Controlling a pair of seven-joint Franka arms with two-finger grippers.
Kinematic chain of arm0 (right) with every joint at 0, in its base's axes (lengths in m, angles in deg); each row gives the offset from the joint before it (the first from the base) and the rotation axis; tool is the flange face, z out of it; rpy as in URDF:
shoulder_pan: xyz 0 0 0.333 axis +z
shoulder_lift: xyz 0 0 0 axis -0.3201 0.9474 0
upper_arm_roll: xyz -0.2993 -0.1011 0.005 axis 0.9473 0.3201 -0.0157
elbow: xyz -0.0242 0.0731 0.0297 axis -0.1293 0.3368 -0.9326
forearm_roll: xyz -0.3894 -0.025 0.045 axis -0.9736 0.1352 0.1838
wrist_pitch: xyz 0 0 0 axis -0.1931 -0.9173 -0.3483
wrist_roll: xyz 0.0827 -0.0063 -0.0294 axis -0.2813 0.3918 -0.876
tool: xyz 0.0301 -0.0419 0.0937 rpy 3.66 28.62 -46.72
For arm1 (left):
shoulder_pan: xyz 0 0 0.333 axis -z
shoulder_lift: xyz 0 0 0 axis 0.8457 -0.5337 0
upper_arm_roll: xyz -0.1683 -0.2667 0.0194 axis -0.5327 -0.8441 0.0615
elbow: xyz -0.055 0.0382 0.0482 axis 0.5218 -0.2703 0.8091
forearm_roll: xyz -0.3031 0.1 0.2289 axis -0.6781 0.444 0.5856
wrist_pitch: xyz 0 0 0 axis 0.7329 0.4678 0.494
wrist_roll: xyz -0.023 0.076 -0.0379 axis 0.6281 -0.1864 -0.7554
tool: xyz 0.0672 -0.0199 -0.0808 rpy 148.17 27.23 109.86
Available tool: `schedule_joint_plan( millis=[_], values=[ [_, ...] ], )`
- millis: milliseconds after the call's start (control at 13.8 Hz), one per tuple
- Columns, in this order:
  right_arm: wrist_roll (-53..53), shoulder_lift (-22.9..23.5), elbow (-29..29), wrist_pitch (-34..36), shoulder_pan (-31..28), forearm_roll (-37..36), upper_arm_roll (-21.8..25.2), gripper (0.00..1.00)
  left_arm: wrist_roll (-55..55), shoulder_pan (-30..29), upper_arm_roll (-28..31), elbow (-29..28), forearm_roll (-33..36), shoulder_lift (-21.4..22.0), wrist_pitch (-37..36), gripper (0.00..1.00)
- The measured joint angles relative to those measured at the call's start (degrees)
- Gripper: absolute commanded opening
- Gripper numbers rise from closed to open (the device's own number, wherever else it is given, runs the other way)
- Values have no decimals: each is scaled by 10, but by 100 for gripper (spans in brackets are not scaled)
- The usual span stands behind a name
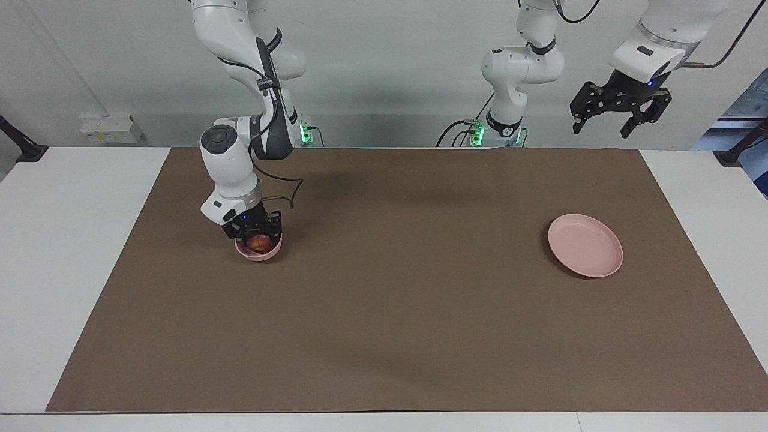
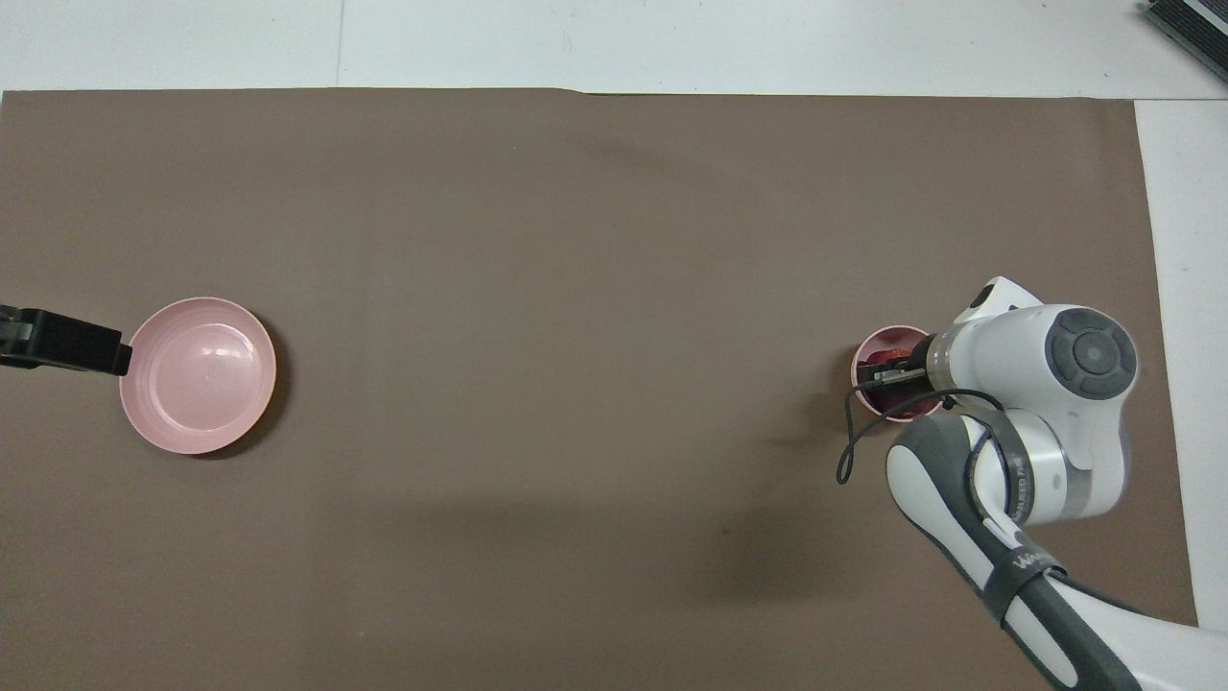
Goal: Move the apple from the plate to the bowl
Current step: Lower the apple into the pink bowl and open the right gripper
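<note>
The apple (image 1: 259,242) sits down inside the small pink bowl (image 1: 268,254) toward the right arm's end of the table. My right gripper (image 1: 256,235) is lowered into the bowl, right at the apple's top. In the overhead view the right gripper (image 2: 887,370) and wrist cover most of the bowl (image 2: 875,347), and only a dark red sliver of the apple (image 2: 879,363) shows. The flat pink plate (image 1: 585,245) lies bare toward the left arm's end and also shows in the overhead view (image 2: 200,374). My left gripper (image 1: 602,127) waits open, high in the air near its base.
A brown mat (image 1: 384,312) covers most of the white table (image 1: 72,270). The right arm's cable (image 2: 849,451) loops down beside the bowl. In the overhead view the left gripper's tip (image 2: 67,344) overlaps the plate's edge.
</note>
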Motion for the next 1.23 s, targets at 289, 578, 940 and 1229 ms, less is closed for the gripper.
schedule_joint_plan(
  millis=[289, 578, 940, 1229],
  values=[
    [-7, -9, -74, 93, -5, 0, 0, 100, 1, -7, -1, 0, -1, 1, 2, 100],
    [-35, -27, -196, 236, -11, 0, 1, 100, 1, -7, 2, 1, -1, 1, 3, 100],
    [-46, -32, -316, 387, -36, 0, 1, 100, 1, -8, 3, 1, 3, 1, 4, 100],
    [-46, -37, -417, 523, -39, 2, 1, 100, 10, -8, 3, 1, 3, 1, 4, 100]
  ],
)
